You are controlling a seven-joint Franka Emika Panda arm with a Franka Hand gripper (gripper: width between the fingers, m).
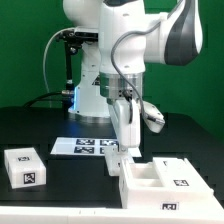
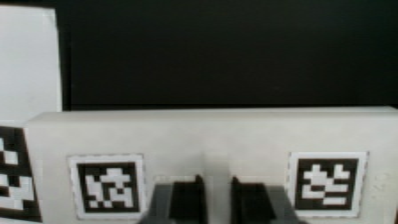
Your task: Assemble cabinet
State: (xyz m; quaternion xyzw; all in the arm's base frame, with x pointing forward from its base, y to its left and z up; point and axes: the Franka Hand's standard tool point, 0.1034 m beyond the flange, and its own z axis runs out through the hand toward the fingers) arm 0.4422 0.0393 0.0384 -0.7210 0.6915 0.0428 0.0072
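Right now the gripper (image 1: pixel 127 104) hangs over the worktop (image 1: pixel 45 128) near the edge closest to the exterior camera, toward the corner on the exterior view's right, w/ a white panel (image 1: pixel 124 128) held flat, tagged face up. In the wrist view both dark fingers (image 2: pixel 178 202) sit close together w/ white plastic filling the narrow gap, so they look pinched on the raised grip on the panel's face, betw. its two tags. The cabinet box (image 1: pixel 155 182) lies open side up just beside and below it at that same corner. Can't tell if the panel touches the box rim. A mid-face grip should keep it from swinging. A tagged block (image 1: pixel 25 166) sits by the same edge at the opposite corner, well apart. The marker board (image 1: pixel 92 147) lies flat mid-worktop, behind the box.
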